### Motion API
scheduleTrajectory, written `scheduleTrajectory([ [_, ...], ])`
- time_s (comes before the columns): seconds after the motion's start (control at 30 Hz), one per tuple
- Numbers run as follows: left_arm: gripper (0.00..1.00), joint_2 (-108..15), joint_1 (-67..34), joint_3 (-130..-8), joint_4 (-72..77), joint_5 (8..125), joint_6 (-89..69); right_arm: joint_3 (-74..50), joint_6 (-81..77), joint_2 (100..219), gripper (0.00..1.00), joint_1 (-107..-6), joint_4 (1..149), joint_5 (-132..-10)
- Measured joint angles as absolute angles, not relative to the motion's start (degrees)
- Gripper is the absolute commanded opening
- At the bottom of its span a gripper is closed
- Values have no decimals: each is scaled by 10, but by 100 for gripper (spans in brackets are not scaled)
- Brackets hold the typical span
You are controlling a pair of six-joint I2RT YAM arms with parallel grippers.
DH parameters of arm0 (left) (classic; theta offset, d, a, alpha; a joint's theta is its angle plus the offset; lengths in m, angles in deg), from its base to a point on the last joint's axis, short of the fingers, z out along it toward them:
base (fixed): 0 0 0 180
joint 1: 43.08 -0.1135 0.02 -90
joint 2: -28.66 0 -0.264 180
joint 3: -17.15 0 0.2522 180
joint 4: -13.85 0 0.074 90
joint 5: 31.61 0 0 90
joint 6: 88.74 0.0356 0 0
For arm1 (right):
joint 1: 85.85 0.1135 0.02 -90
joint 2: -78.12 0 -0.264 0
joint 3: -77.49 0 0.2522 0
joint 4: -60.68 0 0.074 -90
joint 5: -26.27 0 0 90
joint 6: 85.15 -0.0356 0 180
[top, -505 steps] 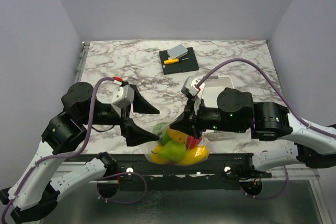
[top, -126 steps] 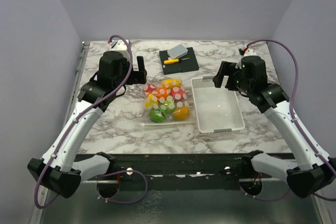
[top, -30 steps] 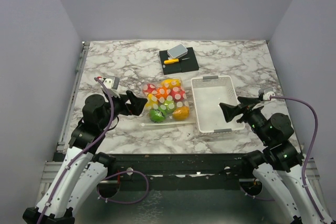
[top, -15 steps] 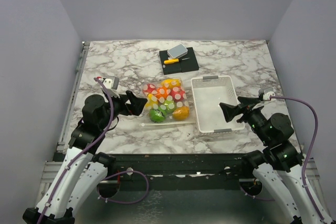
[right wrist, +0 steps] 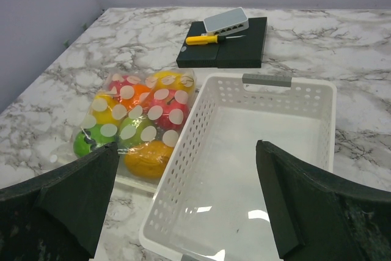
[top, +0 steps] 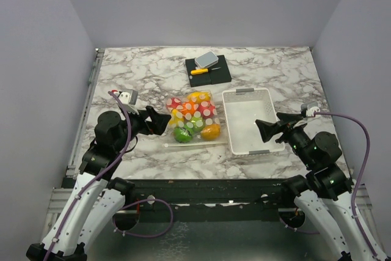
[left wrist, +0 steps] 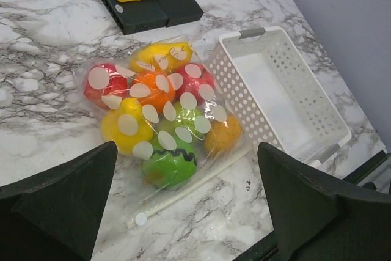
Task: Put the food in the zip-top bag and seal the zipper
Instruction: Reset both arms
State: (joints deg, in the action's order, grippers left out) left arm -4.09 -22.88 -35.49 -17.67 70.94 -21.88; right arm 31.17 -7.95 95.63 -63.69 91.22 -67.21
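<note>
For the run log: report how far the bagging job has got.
Done: the food all sits inside the zip-top bag, lying flat beside the white basket. The zipper runs straight and flat, apparently sealed, though that cannot be confirmed. In hand: nothing; the left gripper and right gripper are open, clear of the bag. Left: at most checking the seal.

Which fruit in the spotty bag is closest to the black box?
The yellow fruit at the closed end of the bag, farthest from the zipper; all the others lie nearer the zipper.
</note>
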Motion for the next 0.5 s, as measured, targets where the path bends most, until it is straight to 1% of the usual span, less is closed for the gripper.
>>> scheduleTrajectory([
  [0.5,99,-39,-229,-355,-177,709,-219,312,-80,953,100,-637,912,-668],
])
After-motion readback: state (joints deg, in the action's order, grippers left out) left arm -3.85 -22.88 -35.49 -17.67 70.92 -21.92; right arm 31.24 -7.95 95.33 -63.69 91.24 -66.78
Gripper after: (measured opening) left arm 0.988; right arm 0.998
